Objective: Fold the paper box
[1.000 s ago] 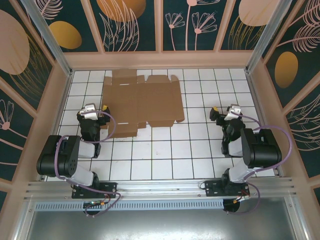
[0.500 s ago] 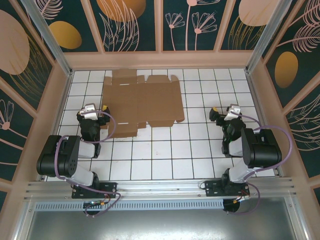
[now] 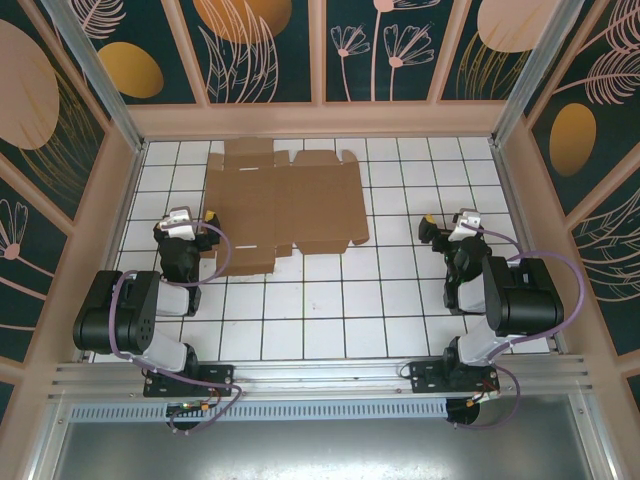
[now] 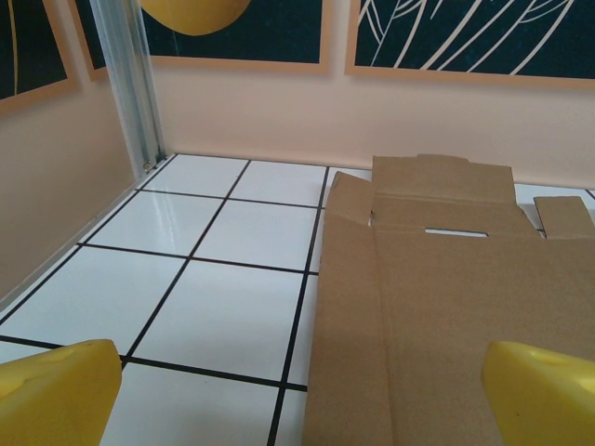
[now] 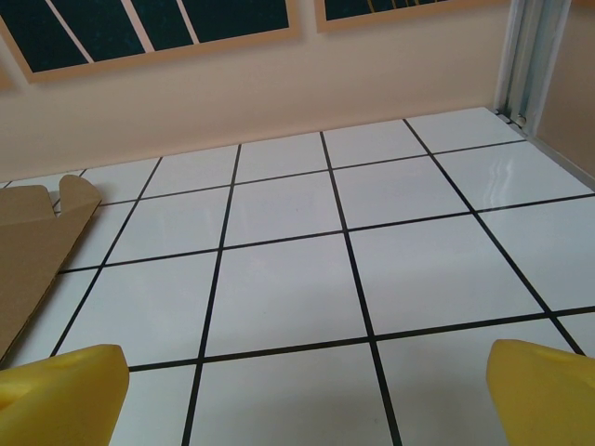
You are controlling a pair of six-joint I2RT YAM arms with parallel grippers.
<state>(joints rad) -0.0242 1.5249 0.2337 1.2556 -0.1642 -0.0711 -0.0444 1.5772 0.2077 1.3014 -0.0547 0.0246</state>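
Left of the paper box (image 3: 285,205), just beside its left edge, the left gripper (image 3: 186,222) hangs with jaws spread wide, holding nothing; 1 of its 2 yellow fingertips (image 4: 58,395) sits over tile, the other over cardboard. The paper box lies flat and unfolded on the white tiled floor (image 3: 320,300), toward the far wall. Well right of the box, the right gripper (image 3: 448,224) is likewise wide open and empty.
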